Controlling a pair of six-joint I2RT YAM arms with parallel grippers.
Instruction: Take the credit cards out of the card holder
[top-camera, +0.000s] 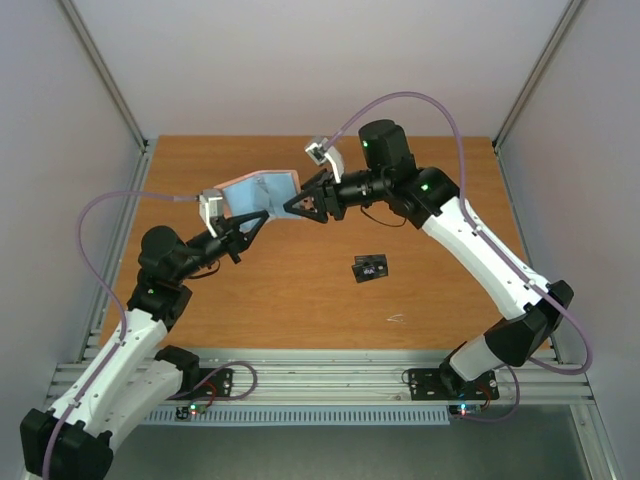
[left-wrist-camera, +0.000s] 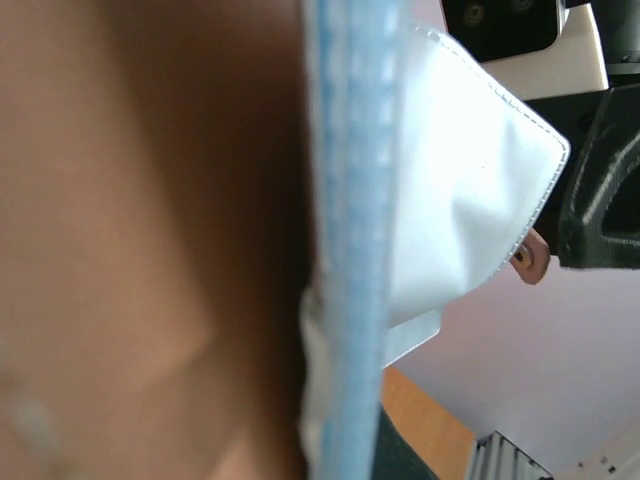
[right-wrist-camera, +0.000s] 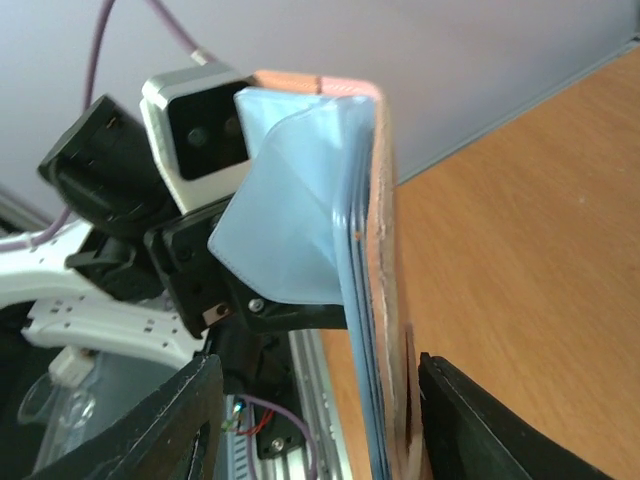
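The left fingers (top-camera: 248, 228) are pressed together on the card holder (top-camera: 262, 192), pinching its lower edge. In the right wrist view these same black fingers (right-wrist-camera: 250, 300) clamp the bottom of a light blue flap that folds out from the holder (right-wrist-camera: 375, 260). The right fingers (top-camera: 300, 205) are spread. In their own camera one finger (right-wrist-camera: 180, 420) stands at 7 o'clock and the other at 5 o'clock. The holder's edge rises between them, and I cannot tell whether it touches either one.

The card holder hangs in the air over the far middle of the counter (top-camera: 300, 300), at about 11 o'clock from the counter's centre. It lies open between the two arms, with its light blue-grey inside facing the top camera. The left fingers sit at its 7 o'clock and the right fingers at its 3 o'clock. Seen edge-on from the right wrist, the tan-pink outside runs down the 3 o'clock side, with stacked blue pocket layers just beside it. In the left wrist view the holder (left-wrist-camera: 345, 250) fills the middle as a blurred blue edge, with a pale flap spreading toward 2 o'clock. Whether any card sits in the pockets cannot be told.

A black card (top-camera: 371, 268) with white marks lies flat on the counter, at 5 o'clock from the right fingers and well apart from the holder.
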